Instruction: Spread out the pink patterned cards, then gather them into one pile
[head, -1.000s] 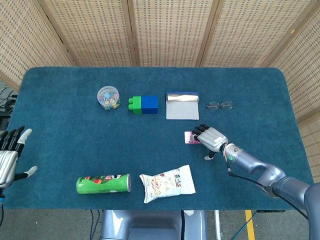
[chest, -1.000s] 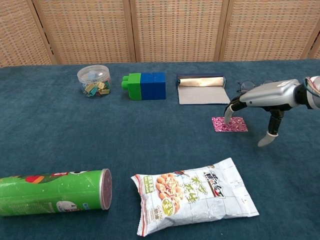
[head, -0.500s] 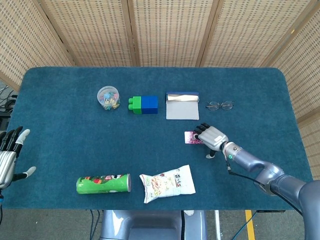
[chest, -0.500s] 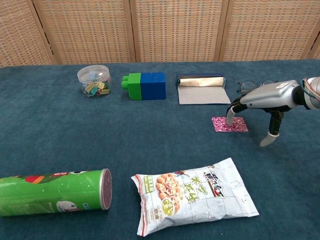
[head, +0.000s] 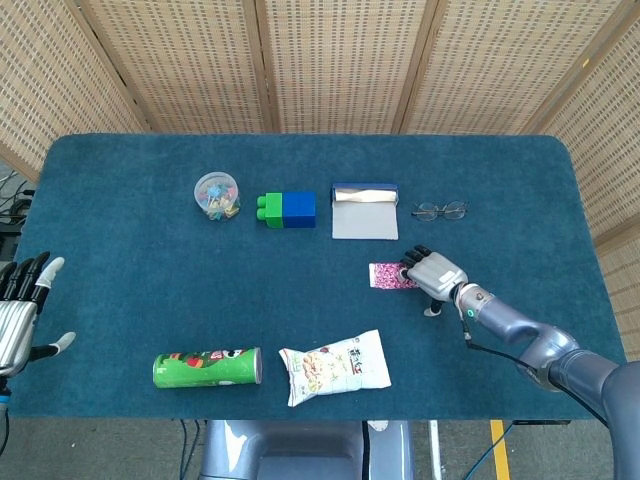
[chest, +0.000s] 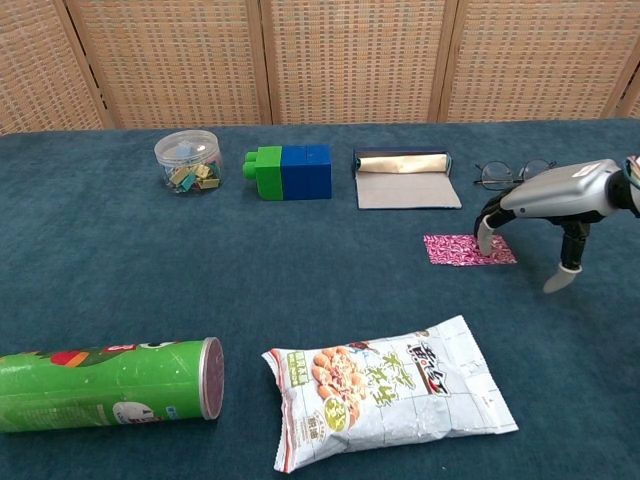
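The pink patterned cards (head: 387, 276) (chest: 458, 249) lie on the blue tablecloth right of centre, fanned slightly so the patch runs wider to the right. My right hand (head: 437, 272) (chest: 548, 193) arches over their right end, and its fingertips (chest: 485, 243) press down on the right edge of the top card. The thumb hangs apart to the right, off the cards. My left hand (head: 18, 312) hovers at the table's far left edge in the head view, fingers spread and holding nothing.
Along the back stand a clear jar of clips (chest: 188, 160), a green and blue block (chest: 292, 171), a grey pad with a silver roll (chest: 404, 180) and glasses (chest: 512, 172). A green chip can (chest: 110, 384) and a snack bag (chest: 385, 388) lie in front.
My right hand has slid to the right with its fingertips on the cards, dragging the top ones so the pink patch stretches rightward. The left hand has barely moved.
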